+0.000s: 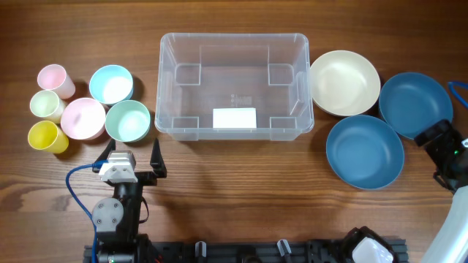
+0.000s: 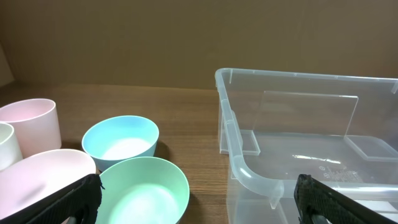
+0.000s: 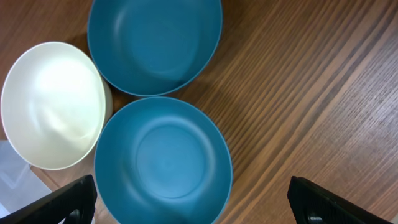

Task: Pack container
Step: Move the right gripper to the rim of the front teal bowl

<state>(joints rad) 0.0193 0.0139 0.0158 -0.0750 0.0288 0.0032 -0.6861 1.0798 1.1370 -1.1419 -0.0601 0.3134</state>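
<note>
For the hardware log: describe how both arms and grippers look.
The left gripper has black fingers, a white-grey wrist block, a looping blue cable and a grey round joint disc. The right gripper is black with a tiny green light, on a white link.

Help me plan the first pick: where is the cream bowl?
Overhead, the cream bowl sits just right of the container, beside two blue bowls.

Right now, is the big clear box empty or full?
Empty. The container shows only its bare floor and white label; bowls and cups sit outside it.
</note>
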